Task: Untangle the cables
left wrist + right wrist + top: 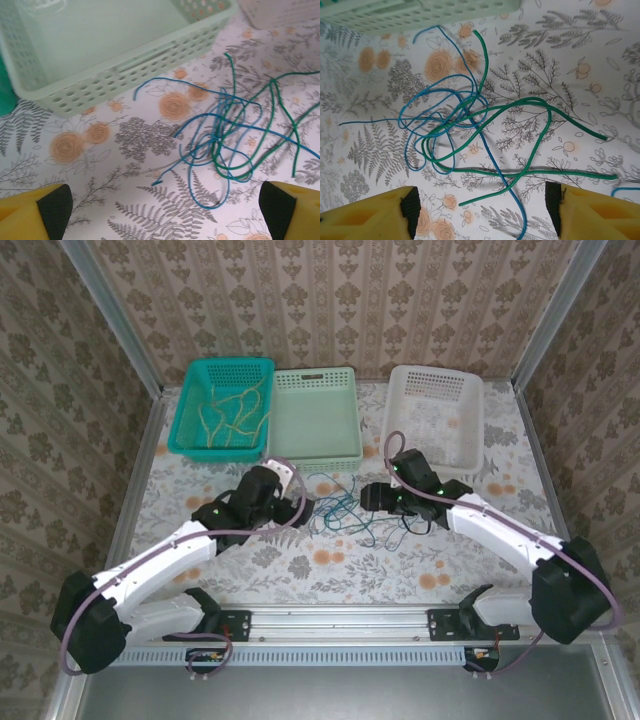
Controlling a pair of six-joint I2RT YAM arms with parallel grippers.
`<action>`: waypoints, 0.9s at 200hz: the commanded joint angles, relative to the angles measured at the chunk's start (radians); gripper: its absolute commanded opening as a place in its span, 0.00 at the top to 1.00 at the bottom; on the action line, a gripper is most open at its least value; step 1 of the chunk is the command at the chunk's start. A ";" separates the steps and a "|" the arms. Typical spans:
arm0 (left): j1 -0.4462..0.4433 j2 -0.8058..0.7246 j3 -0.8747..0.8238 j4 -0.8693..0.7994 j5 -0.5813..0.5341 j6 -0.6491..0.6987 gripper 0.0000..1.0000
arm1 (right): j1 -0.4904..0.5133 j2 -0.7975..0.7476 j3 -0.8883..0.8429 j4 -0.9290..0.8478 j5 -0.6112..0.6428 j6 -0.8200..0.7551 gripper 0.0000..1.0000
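Blue/green cables (338, 510) lie btw both grippers, tangle spread left-right. Right gripper (370, 498) is nearer, jaws released above it; left gripper (290, 502) also wide, empty.

- The blue cables (465, 107) are thin and floppy. They loop over one another in a loose knot left of centre in the right wrist view, and one strand trails to the lower edge.
- The green cables (570, 173) thread through those blue loops and spread in long curves toward the right.
- This blue-green tangle (340, 510) lies flat on the table (300, 560), mid-frame in the top view.
- The yellow cables (232, 410) lie piled in the teal basket (183, 425), upper left.
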 commanded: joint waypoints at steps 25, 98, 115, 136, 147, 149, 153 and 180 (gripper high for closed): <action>-0.034 0.030 -0.042 0.050 -0.070 -0.071 0.01 | 0.066 0.121 0.055 0.057 -0.025 0.081 0.33; -0.024 -0.001 -0.077 0.024 -0.104 -0.114 0.00 | 0.139 0.307 0.102 0.130 -0.009 0.145 0.45; -0.020 -0.019 -0.090 0.025 -0.105 -0.122 0.00 | 0.148 0.322 0.108 0.138 0.018 0.154 0.45; -0.016 -0.040 -0.110 0.031 -0.104 -0.131 0.00 | 0.151 0.350 0.115 0.151 0.038 0.166 0.49; -0.013 -0.050 -0.114 0.025 -0.105 -0.134 0.00 | 0.151 0.360 0.114 0.157 0.052 0.173 0.49; -0.013 -0.052 -0.116 0.024 -0.104 -0.134 0.00 | 0.151 0.361 0.115 0.157 0.055 0.174 0.49; -0.012 -0.055 -0.117 0.021 -0.105 -0.135 0.00 | 0.150 0.364 0.115 0.159 0.061 0.176 0.49; -0.009 -0.080 -0.124 0.011 -0.106 -0.134 0.00 | 0.151 0.379 0.122 0.168 0.087 0.187 0.52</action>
